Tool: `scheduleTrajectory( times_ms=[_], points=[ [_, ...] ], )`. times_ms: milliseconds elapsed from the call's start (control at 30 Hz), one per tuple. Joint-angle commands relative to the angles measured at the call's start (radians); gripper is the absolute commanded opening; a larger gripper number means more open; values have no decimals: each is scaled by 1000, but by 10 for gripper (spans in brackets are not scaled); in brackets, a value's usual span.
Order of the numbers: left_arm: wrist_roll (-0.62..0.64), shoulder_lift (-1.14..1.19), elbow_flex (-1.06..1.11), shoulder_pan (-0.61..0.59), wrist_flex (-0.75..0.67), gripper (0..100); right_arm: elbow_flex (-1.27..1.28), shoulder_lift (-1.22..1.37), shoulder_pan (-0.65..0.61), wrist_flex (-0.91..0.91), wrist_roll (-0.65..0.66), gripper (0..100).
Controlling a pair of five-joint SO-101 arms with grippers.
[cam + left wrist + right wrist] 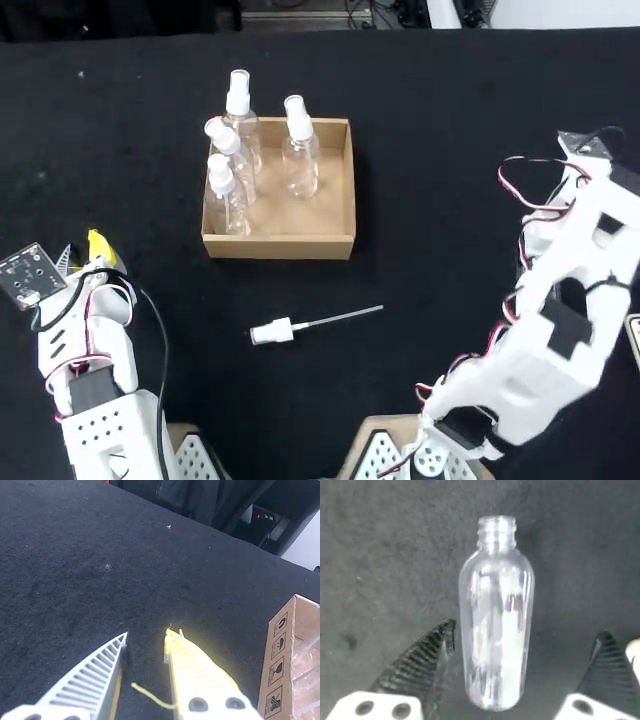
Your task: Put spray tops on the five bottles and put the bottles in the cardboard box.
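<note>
The cardboard box [330,238] stands mid-table and holds several clear bottles [300,150] with white spray tops on, all upright. A loose spray top [275,331] with its long tube lies on the black table in front of the box. A clear bottle [496,615] without a top lies on the table between the fingers of my right gripper [527,631], which is open around it without touching. My left gripper [146,635] hovers over bare table to the left of the box [282,665], narrowly open with nothing in it; its yellow finger [100,245] shows in the high view.
The right arm [560,300] stretches over the right side of the table and covers the lying bottle from above. Dark equipment stands beyond the table's far edge [210,510].
</note>
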Motion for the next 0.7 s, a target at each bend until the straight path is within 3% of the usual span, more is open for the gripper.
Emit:
scheduleTrajectory(
  times_ms=[0, 267, 467, 667],
  points=[
    [-5, -11, 22, -1, -17, 102, -154, 119, -34, -9, 23, 364],
    [-5, -12, 22, -1, -17, 102, -306, 286, -38, 14, 29, 361],
    [-5, -12, 22, -1, -17, 102, -314, 289, -38, 84, 28, 159],
    [-5, -12, 22, -1, -17, 102, -400, 292, -41, 91, 61, 105]
  ],
)
